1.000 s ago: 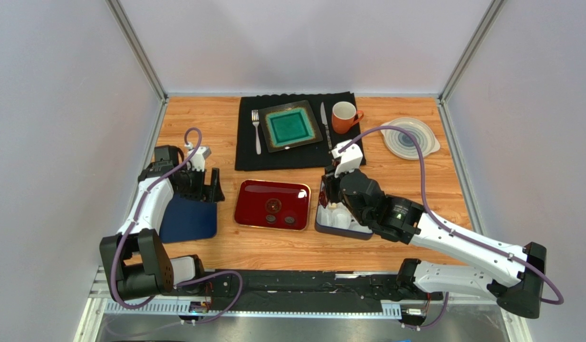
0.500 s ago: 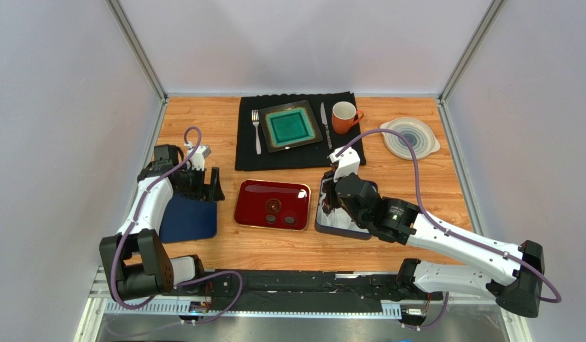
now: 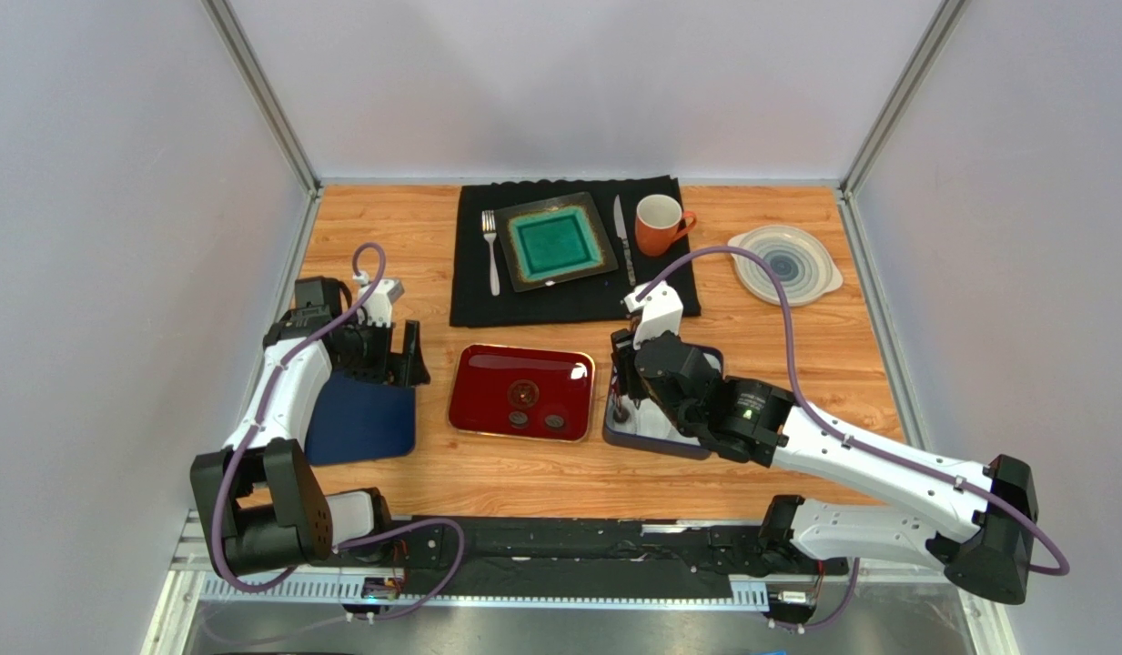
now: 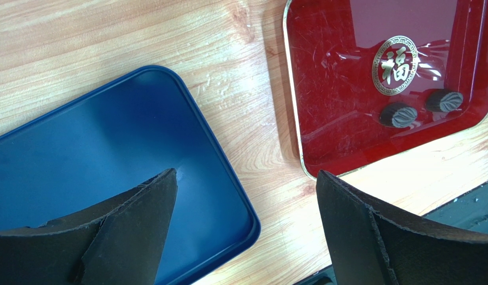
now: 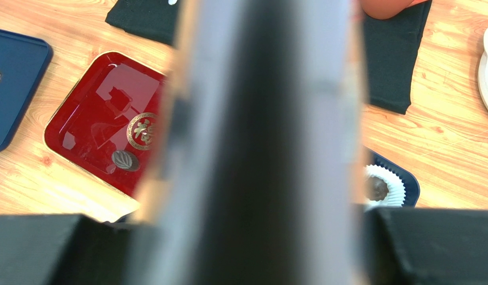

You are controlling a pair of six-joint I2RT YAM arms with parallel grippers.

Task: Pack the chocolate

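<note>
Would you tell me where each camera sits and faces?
Top external: above, behind the bases, looking down on the table; left arm and right arm show.
Left wrist: on the left arm, faces down at blue tray and red tray; open left gripper at the bottom.
Right wrist: on the right arm, faces the red tray; a blurred grey shape fills the middle, right gripper below.
Shared: both wrist views show the red tray's chocolate.

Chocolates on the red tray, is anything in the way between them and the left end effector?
No, nothing visible is. The left end effector hangs open above the blue tray, beside the red tray. Only bare wooden table and the red tray's low rim lie between it and the chocolates.
</note>
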